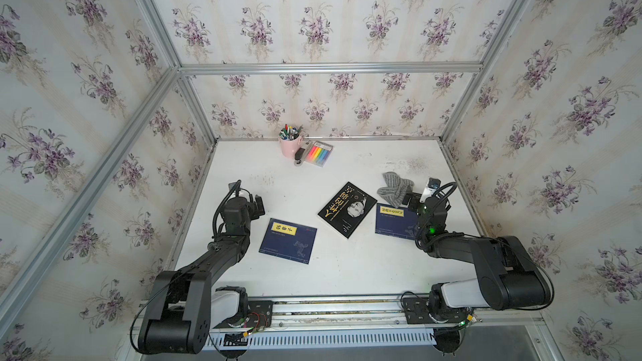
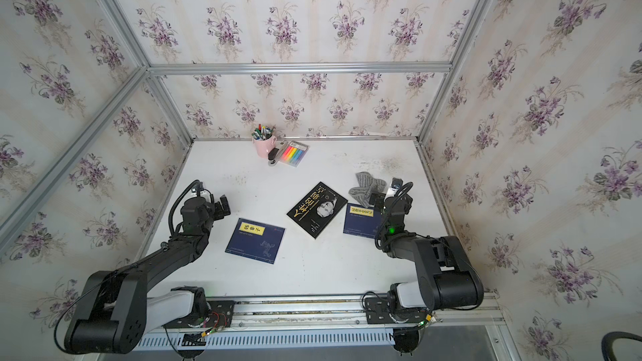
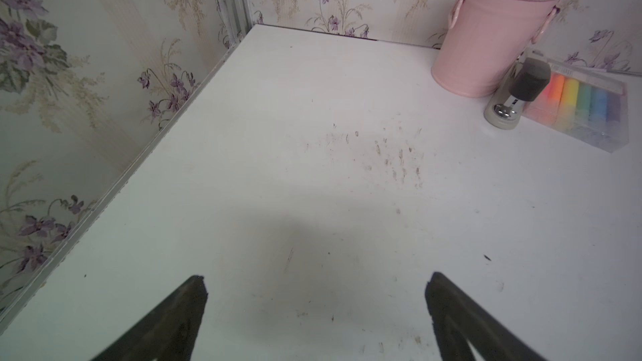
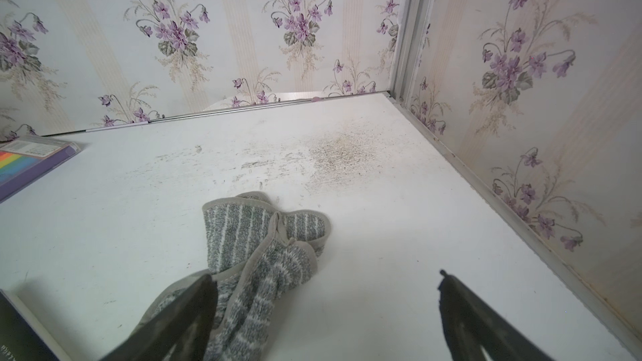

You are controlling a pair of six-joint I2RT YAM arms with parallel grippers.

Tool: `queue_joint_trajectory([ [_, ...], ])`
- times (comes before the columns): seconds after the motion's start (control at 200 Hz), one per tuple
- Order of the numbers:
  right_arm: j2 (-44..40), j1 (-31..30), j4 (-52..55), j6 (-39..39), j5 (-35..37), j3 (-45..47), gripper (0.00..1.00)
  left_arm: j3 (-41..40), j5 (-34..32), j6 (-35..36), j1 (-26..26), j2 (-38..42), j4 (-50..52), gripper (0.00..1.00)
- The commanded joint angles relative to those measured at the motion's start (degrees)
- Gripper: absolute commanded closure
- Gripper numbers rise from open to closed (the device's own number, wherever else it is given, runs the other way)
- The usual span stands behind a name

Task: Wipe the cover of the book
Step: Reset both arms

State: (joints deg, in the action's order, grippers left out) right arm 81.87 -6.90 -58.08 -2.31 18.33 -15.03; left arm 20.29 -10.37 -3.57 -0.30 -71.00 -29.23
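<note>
My R hand is wide open, nothing held, grey cloth just by one finger, nr worktop right edge. L hand wide too. Black book lies mid-worktop.

Reaching forward from the near rail with the left arm, elbow bent, wrist tipped down; left gripper spread wide and empty, both fingers dark and tapered. Same on the right: right arm folded sharply at the elbow, right gripper spread wide, gripping nothing. Held well apart, both pointing away from the rail.
</note>
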Motion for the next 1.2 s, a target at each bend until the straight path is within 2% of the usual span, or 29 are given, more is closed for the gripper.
queue_joint_trajectory([
  [0.0, 1.66, 0.02, -11.02, 1.62, -0.44, 2.13, 0.00, 0.05, 6.22, 4.65, -0.08, -2.54, -10.39, 0.00],
  [0.085, 3.53, -0.05, -14.14, 2.03, -0.83, 2.83, 0.00, 1.09, 8.96, 5.59, 0.00, -6.61, -12.59, 0.00],
  [0.245, 4.63, -0.05, -16.68, 2.00, -1.76, 3.98, 0.00, 2.06, 9.58, 6.79, -0.37, -14.78, -17.64, 0.00],
  [0.3, 7.55, -0.05, -22.56, 3.11, -2.43, 4.70, 0.00, 4.36, 9.82, 6.49, -0.58, -13.78, -11.45, 0.00],
  [0.365, 5.46, 0.00, -16.46, 2.01, -2.64, 3.65, 0.00, 4.36, 9.59, 6.95, -0.58, -14.88, -13.44, 0.00],
  [0.425, 7.26, 0.04, -21.66, 2.89, -2.68, 4.53, 0.00, 5.56, 9.26, 6.45, -0.58, -14.60, -10.21, 0.00],
  [0.49, 5.71, 0.04, -17.71, 2.08, -2.80, 3.54, 0.00, 5.74, 8.86, 6.41, -0.58, -15.12, -10.74, 0.00],
  [0.55, 6.97, 0.11, -20.47, 2.60, -2.93, 4.20, 0.00, 6.06, 8.96, 6.30, -0.58, -15.02, -9.89, 0.00],
  [0.619, 5.90, 0.12, -17.70, 1.99, -2.90, 3.52, 0.00, 6.12, 9.18, 6.29, -0.57, -15.05, -9.93, 0.00],
  [1.194, 6.27, 0.14, -18.21, 2.24, -3.01, 3.67, 0.00, 5.99, 9.27, 6.22, -0.50, -14.91, -10.03, 0.00],
])
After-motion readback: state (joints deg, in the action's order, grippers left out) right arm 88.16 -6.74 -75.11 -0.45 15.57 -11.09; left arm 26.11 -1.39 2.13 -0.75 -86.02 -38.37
